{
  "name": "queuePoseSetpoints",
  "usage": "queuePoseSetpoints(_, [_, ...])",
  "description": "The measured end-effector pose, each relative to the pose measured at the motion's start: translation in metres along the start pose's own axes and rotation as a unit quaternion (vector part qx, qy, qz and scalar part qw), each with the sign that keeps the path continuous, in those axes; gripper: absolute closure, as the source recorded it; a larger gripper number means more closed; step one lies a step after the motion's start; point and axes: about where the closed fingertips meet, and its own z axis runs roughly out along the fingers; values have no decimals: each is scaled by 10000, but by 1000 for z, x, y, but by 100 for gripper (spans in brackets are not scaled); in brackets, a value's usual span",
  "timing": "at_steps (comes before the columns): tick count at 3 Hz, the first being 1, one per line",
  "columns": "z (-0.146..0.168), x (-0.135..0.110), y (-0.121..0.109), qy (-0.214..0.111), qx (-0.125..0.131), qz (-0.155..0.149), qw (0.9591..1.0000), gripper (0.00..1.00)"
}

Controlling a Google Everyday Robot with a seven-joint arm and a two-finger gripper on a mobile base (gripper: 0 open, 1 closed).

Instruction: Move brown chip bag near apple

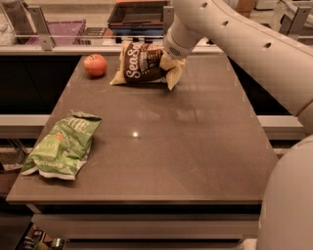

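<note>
At the near right edge, the robot's pale base (289,205) is crowding the view. Its arm (254,39) is reaching over the table (161,161) toward the far side.

Near left: green chip bag (61,145), crumpled, is lying flat by the table's left edge. It is sitting well apart from everything else and is playing no part in the task.

Far, slightly left of centre: brown chip bag (143,65) is lying on the table with its white lettering facing up and its pale right corner drooping toward the near side. It is sitting just beside the apple, with a narrow strip of table showing between them.

Far left: apple (95,65), red-orange, is resting near the table's far left corner.

Far, at the bag's upper right corner: gripper (169,52) is meeting the bag where the wrist ends. Wrist and bag are hiding it, so whether it is clamping the bag or letting go cannot be told. Judging by the bag's place next to the apple, the move is looking nearly complete, with at least withdrawal probably remaining.

Beyond the table: purple crate (63,30) and dark tray (139,14) are sitting on the far counter.
</note>
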Motion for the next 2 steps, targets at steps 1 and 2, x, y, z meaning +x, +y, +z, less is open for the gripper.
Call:
queuePoseSetpoints(1, [2,0,1,7,-15,-5,10000,13])
queuePoseSetpoints(2, [4,0,2,14,-30,-10,10000,0])
